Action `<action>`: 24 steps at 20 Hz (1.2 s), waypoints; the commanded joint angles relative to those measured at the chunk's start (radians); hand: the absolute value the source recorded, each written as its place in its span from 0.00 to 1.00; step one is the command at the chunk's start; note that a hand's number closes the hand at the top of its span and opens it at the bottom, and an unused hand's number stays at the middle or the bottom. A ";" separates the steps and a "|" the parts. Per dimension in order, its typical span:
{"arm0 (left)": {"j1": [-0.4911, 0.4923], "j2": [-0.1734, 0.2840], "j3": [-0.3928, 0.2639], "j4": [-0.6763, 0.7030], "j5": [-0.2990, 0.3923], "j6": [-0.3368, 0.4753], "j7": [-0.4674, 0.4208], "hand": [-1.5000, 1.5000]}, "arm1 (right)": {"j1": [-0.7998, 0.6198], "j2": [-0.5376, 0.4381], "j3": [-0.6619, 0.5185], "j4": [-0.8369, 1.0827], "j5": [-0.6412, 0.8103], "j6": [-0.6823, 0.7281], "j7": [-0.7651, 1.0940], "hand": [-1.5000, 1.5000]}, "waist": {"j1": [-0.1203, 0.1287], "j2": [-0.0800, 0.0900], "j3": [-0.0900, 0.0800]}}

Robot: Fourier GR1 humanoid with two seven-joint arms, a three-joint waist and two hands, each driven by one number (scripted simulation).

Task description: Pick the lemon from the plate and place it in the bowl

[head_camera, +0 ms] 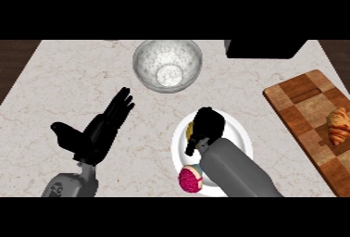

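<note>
Marble-patterned pale tabletop [61,78] carries a round white plate [239,134] near the middle of the head view, and the right robot hand [207,124] lies over that plate, its black fingers bent downward onto the plate's left half. A sliver of yellow, the lemon [189,127], shows at the left edge of those fingers, still on the plate; most of it is hidden, so whether the fingers actually close round it cannot be told. The grey right forearm [236,171] runs down from the plate to the lower edge, covering much of the plate's lower part. Beside that forearm, at the plate's lower left rim, sits a cupcake with magenta-red speckled frosting [189,180]. Beyond the plate, toward the top, stands a clear glass bowl [167,64], apart from the plate. The left robot hand [99,132] shows at the left, open with fingers straight and spread, thumb out to the side, holding nothing. At the right edge lies a checkered brown wooden cutting board [301,99] with a golden croissant [338,126] on it.
</note>
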 commanded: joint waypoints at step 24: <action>-0.086 -0.069 -0.050 0.064 -0.025 -0.056 0.024 0.50 | -0.568 0.013 0.307 0.036 -0.233 -0.007 0.277 1.00 | 0.152 0.017 -0.002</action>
